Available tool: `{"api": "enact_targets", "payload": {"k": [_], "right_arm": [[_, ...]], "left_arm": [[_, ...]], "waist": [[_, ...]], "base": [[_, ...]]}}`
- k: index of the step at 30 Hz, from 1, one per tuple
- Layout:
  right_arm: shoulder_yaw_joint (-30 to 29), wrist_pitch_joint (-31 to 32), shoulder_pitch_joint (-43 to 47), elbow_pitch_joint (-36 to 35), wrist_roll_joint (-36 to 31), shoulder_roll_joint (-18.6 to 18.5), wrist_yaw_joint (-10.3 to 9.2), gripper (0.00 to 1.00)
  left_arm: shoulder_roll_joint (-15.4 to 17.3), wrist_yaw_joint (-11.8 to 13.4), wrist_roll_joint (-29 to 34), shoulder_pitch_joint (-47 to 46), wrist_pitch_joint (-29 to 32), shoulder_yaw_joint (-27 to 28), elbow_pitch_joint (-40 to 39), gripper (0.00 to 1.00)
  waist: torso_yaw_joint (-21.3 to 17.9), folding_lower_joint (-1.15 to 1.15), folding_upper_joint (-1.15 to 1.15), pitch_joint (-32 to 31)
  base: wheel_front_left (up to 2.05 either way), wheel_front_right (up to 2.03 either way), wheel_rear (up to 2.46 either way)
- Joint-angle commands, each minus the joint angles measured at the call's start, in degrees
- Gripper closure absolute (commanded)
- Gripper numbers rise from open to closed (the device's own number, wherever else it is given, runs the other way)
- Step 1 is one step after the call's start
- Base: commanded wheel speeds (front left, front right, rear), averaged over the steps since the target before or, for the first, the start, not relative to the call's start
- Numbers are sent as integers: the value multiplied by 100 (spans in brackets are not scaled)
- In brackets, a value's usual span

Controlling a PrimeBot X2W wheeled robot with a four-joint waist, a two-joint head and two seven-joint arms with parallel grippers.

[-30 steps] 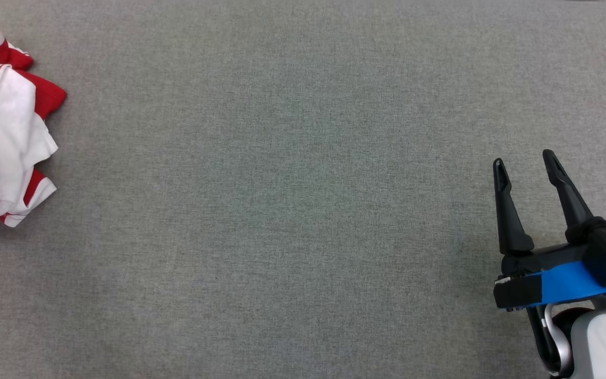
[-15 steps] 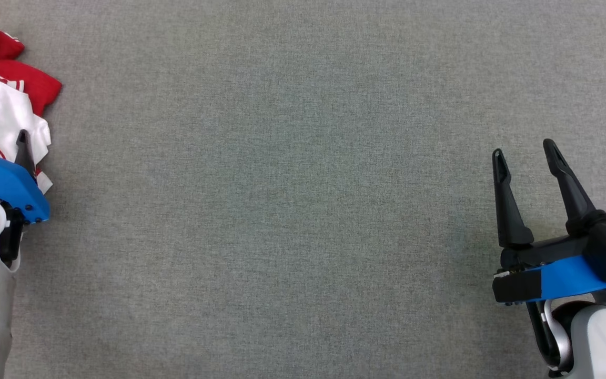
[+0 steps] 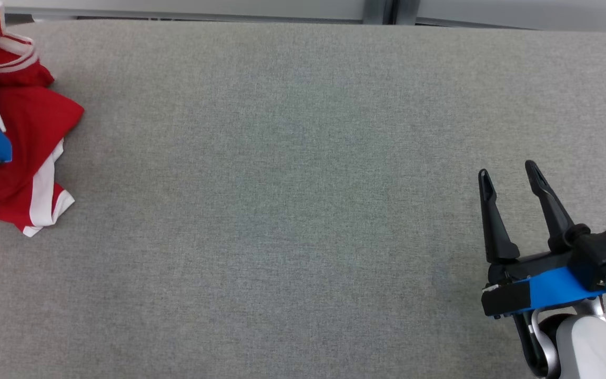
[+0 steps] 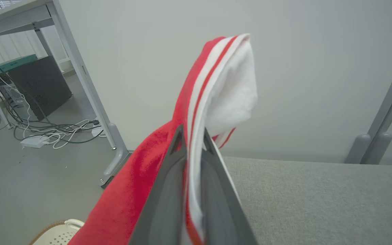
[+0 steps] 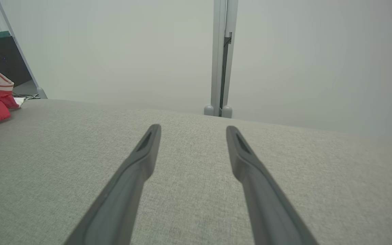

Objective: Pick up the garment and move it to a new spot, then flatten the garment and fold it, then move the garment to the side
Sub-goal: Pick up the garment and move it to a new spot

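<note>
One garment [image 3: 29,137] — left claw [image 4: 192,134] pinching it, right claw [image 3: 508,172] spread.

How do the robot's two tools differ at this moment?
The left tool is shut on the red-and-white garment; the right tool is open, holding nothing. The left tool sits at the left edge of the table, the right tool over its right side. Both have two long dark fingers.
</note>
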Motion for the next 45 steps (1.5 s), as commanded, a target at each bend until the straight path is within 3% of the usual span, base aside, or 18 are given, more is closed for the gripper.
{"api": "enact_targets", "payload": {"k": [1, 6, 11, 17, 22, 30, 37, 45], "right_arm": [[5, -97, 78, 112, 75, -29, 1, 0], [60, -225, 137, 350, 218, -28, 1, 0], [140, -407, 182, 605, 409, -30, 1, 0], [218, -543, 195, 817, 570, -28, 1, 0], [206, -625, 169, 927, 644, -27, 1, 0], [191, -720, 109, 1035, 701, -26, 1, 0], [139, -743, 136, 1069, 651, -27, 1, 0], [179, -757, 124, 1088, 627, -27, 1, 0]], "left_arm": [[-44, -5, 100, -191, -99, -119, -306, 100], [-74, 9, 302, -380, -138, -313, -986, 100], [-206, 15, 444, -626, 71, -605, -2171, 100], [-664, 20, 321, -895, 583, -952, -3661, 100], [-1172, 9, 220, -1080, 942, -1477, -4236, 100], [-1689, -1, 9, -485, 936, -2386, -3884, 100], [-1715, 44, -254, 749, 592, -2696, -3134, 100], [-1493, 286, -565, 1926, 129, -2511, -2068, 100]], "waist": [[-110, 1, 0, -204], [-264, 1, 0, -466], [-629, 1, 0, -752], [-1166, 1, 0, -912], [-1518, 1, 0, -899], [-1717, 1, 0, -862], [-1592, 1, 0, -872], [-1417, 1, 0, -899]], "base": [[0, 0, 0], [0, 0, 0], [0, 0, 0], [0, 0, 0], [0, 0, 0], [0, 0, 0], [0, 0, 0], [0, 0, 0]]}}
